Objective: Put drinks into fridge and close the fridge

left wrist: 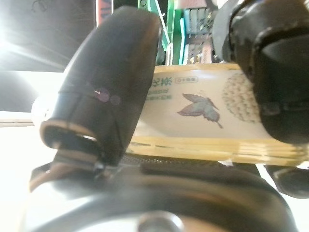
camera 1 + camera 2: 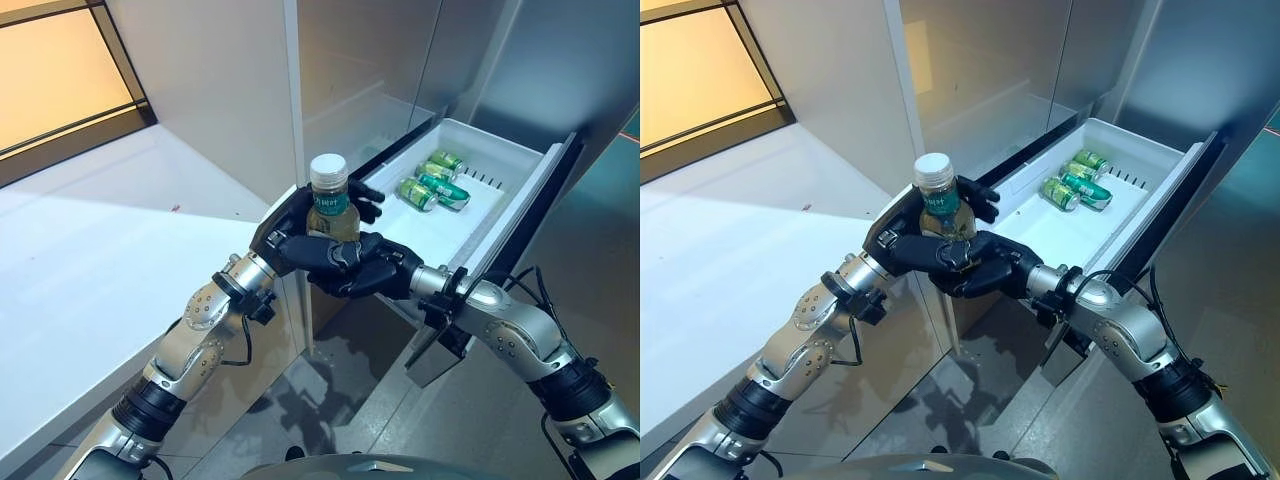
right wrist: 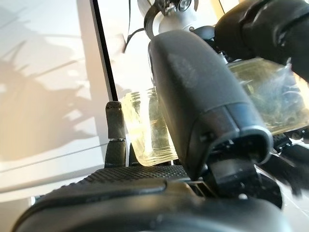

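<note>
A bottle [image 2: 331, 200] of pale yellow tea with a white cap and green label stands upright in the air, just left of the open white fridge drawer [image 2: 500, 215]. My left hand [image 2: 290, 222] curls round it from the left and behind. From the right, my right hand [image 2: 360, 265] wraps its lower part. The left wrist view shows the bottle's label [image 1: 203, 104] pressed between thumb and fingers. In the right wrist view the clear bottle base [image 3: 147, 128] lies under the thumb. Four green cans [image 2: 432, 186] lie in the drawer's far part.
A white counter [image 2: 90, 260] spreads on the left beside the grey fridge wall [image 2: 240, 90]. The drawer sticks out to the right, with its near half bare. Grey floor [image 2: 330, 400] lies below the hands.
</note>
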Available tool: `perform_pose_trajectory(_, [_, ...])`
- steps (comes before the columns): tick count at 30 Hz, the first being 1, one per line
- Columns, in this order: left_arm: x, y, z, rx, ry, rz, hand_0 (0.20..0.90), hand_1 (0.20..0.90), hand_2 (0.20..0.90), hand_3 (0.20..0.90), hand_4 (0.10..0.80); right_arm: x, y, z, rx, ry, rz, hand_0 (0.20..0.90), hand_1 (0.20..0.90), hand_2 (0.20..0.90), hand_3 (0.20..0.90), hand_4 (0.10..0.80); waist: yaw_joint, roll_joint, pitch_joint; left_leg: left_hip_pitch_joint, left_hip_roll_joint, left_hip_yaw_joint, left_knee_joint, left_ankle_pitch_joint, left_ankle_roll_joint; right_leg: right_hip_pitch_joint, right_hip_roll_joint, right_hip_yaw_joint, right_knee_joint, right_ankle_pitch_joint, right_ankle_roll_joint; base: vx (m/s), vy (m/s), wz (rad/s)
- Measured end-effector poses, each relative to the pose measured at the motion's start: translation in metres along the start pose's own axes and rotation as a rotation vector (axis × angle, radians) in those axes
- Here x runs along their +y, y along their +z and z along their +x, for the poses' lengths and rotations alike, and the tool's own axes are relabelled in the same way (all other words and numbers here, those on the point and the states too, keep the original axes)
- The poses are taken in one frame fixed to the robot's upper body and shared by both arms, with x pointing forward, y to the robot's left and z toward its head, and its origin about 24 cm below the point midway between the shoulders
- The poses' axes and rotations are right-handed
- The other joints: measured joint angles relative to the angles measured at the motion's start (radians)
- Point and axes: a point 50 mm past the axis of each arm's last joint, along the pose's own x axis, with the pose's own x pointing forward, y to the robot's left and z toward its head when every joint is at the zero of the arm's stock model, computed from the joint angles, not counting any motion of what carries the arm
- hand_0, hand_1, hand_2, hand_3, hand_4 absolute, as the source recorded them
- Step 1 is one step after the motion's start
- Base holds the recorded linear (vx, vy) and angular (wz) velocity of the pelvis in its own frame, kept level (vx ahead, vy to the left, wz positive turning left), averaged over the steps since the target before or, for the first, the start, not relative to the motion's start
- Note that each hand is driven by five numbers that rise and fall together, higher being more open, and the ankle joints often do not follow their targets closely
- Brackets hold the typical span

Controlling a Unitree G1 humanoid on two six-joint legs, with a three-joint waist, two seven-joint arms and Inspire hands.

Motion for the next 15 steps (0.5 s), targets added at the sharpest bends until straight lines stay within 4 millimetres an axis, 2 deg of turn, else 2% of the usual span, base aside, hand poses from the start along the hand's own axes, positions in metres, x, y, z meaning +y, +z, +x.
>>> perform_pose_trajectory(4, [0.002, 0.008, 0.004, -0.064, 0.026, 0.053, 0.900, 0.900, 0.900, 0.900, 0.800, -0.006, 0.012, 0.003, -0.037, -0.056, -0.090, 0.300, 0.300, 0.300, 0.200, 0.100, 0.001, 0.000, 0.000, -0.001, 0.000, -0.010, 0.000, 0.000, 0.000, 0.002, 0.000, -0.006, 0.000, 0.000, 0.000, 0.004, -0.012, 0.03])
perform_pose_trajectory(9, [0.008, 0.023, 0.011, -0.138, 0.054, 0.088, 0.900, 0.900, 0.900, 0.900, 0.800, -0.034, 0.026, 0.005, -0.041, -0.230, -0.206, 0.300, 0.300, 0.300, 0.200, 0.100, 0.009, -0.009, 0.005, -0.001, 0.000, -0.021, 0.000, 0.000, 0.000, 0.005, 0.001, -0.011, 0.000, 0.000, 0.000, 0.003, -0.015, 0.05])
perform_pose_trajectory(15, [0.012, 0.030, 0.013, -0.172, 0.074, 0.097, 0.900, 0.900, 0.900, 0.900, 0.800, -0.079, 0.020, -0.018, 0.030, -0.479, -0.231, 0.300, 0.300, 0.300, 0.200, 0.100, 0.037, -0.019, 0.011, -0.006, -0.002, -0.037, 0.000, 0.001, 0.001, 0.007, 0.000, -0.028, 0.000, 0.000, 0.000, 0.003, -0.014, 0.08])
